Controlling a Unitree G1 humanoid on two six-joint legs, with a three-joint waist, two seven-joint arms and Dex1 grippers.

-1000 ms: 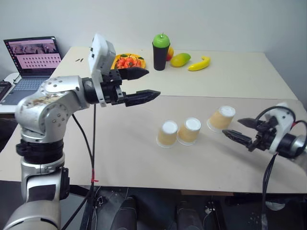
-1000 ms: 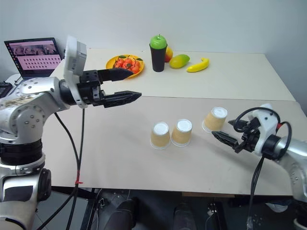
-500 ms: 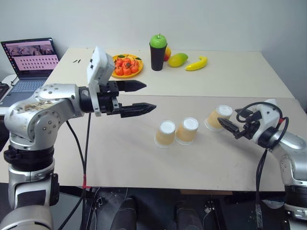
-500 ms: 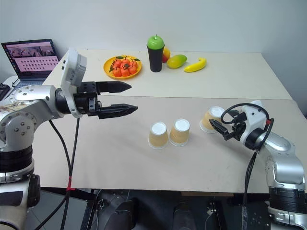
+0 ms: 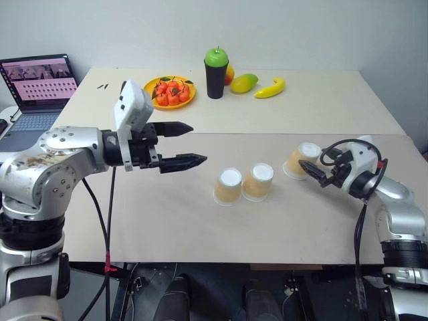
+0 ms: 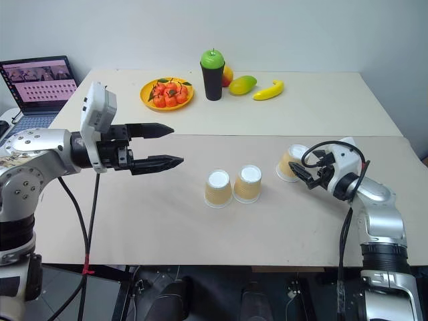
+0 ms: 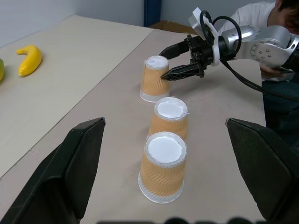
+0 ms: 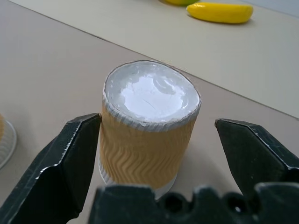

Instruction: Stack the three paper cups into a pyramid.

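Three paper cups [image 5: 258, 182] upside down on table [image 5: 167, 221], mid-front: two touching, third apart toward right edge. Right end effector [image 5: 311, 173] open, fingers straddling third cup [image 8: 148, 130], no grip. Left end effector [image 5: 187, 144] open, empty, above table's left half.

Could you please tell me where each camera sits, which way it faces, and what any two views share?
Head stereo pair: looks forward and down over the table; shows left gripper, right gripper.
Left wrist view: looks along its open fingers down the row of three paper cups.
Right wrist view: its fingers flank the far cup.
Shared: that cup and the banana.
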